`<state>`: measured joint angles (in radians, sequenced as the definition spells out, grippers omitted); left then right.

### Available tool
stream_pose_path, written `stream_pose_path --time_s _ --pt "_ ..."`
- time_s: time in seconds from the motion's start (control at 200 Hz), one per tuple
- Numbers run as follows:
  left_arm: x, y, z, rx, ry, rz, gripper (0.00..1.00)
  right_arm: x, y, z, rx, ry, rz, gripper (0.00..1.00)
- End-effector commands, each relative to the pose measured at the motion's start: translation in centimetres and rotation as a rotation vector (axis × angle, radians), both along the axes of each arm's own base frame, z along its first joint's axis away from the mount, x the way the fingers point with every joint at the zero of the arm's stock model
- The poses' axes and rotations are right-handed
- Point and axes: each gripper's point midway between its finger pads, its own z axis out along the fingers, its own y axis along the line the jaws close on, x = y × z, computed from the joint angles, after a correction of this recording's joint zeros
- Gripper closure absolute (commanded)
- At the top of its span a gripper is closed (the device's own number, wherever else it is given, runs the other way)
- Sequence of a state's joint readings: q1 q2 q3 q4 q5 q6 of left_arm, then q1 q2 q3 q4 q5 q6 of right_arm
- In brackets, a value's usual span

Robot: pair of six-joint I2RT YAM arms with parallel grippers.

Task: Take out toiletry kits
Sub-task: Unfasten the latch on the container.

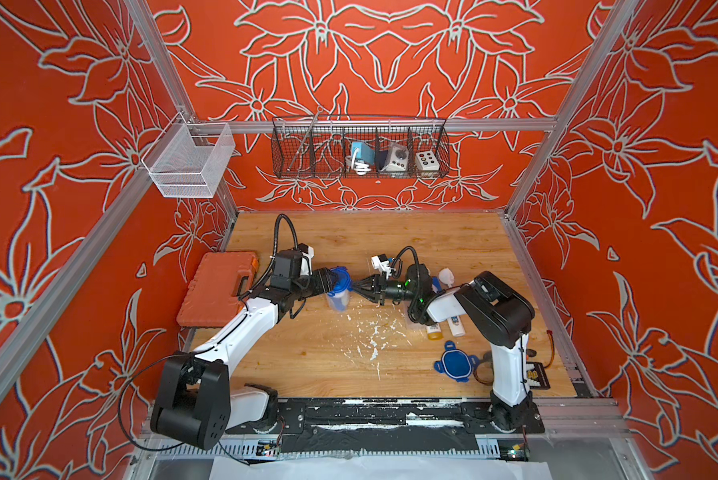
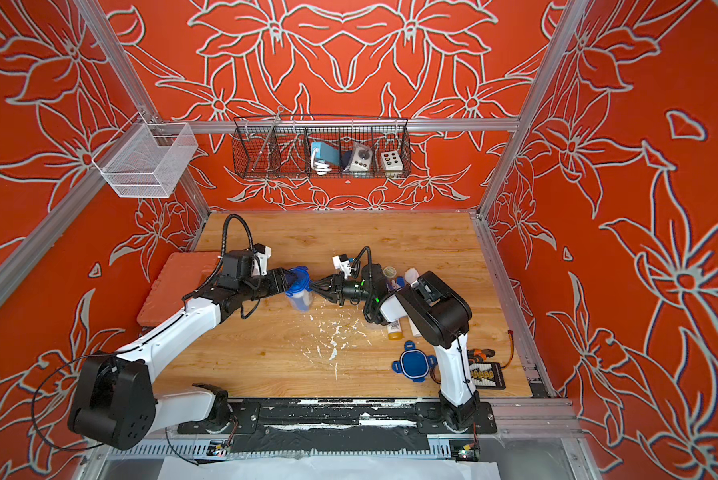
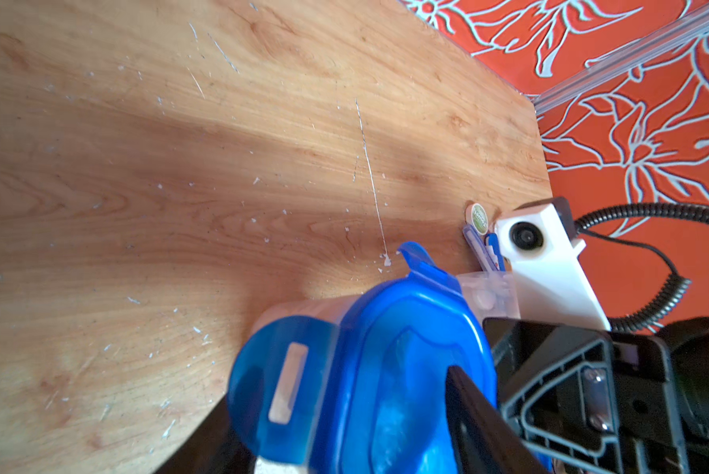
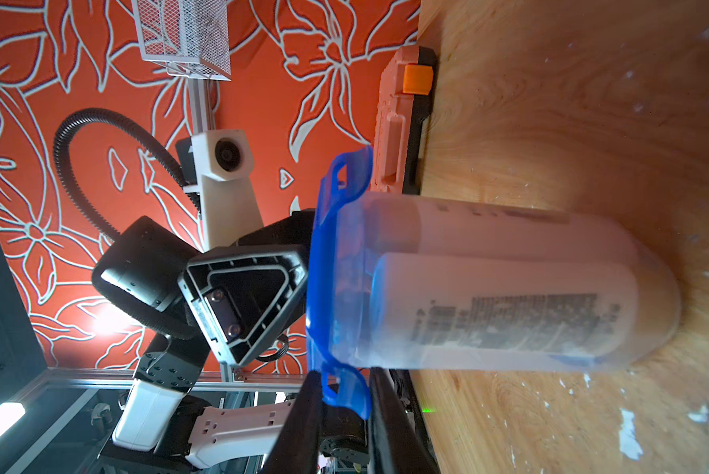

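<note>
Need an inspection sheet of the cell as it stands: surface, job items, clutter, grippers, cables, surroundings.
Surface: wooden table, scuffed, with white flecks mid-table.
Job's things: bottles inside the lidded clear tub; two small bottles lie loose by the right arm; toothbrush beyond that arm.
Clutter: orange tool case at the left edge; loose blue lid front right.
Grippers: left gripper straddles the tub's lid, grip unclear; right gripper pinches a lid clip.
Cables: black hoses loop above both wrists; orange wire at the right edge.
Surroundings: red floral walls; black wire basket with gadgets on the back rail; white mesh basket at left.
</note>
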<state>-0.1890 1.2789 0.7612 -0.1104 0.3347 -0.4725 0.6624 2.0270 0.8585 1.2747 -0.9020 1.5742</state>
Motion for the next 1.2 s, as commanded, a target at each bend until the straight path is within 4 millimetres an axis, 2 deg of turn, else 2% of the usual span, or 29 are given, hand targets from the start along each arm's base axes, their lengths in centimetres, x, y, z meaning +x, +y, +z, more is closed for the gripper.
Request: stream_pose_path --time_s 0.0,0.165,0.285,0.415,0.686,0.801,0.991,1.196 --pt "-5.8 3.3 -9.0 0.178 0.333 0.056 0.37 -0.8 0.0 3.6 0.099 -0.099 0.035 0.77" --pt "-6.0 3.3 -9.2 0.177 0.340 0.060 0.37 -1.0 -0.3 4.5 0.098 -0.122 0.033 0.79" --pt "-5.8 2.9 -8.6 0.157 0.334 0.053 0.37 -0.9 -0.1 2.9 0.013 -0.092 0.037 0.81" --pt "-5.2 2.6 -6.9 0.133 0.300 0.047 0.34 -1.0 -0.3 1.7 -0.083 -0.086 0.036 0.88" --pt "-3.9 1.8 -2.0 0.076 0.196 0.050 0.19 -1.4 -0.8 1.4 -0.194 -0.119 0.034 0.98" --pt "-3.5 2.3 -0.6 0.077 0.141 0.086 0.16 -1.5 -0.8 1.8 -0.205 -0.151 0.042 0.98" --pt "-2.8 2.7 -0.1 0.083 0.115 0.116 0.16 -1.3 -0.7 3.2 -0.207 -0.221 0.035 0.98" --pt "-2.2 2.5 0.4 0.068 0.092 0.115 0.17 -0.9 -0.6 3.8 -0.270 -0.313 0.033 0.99"
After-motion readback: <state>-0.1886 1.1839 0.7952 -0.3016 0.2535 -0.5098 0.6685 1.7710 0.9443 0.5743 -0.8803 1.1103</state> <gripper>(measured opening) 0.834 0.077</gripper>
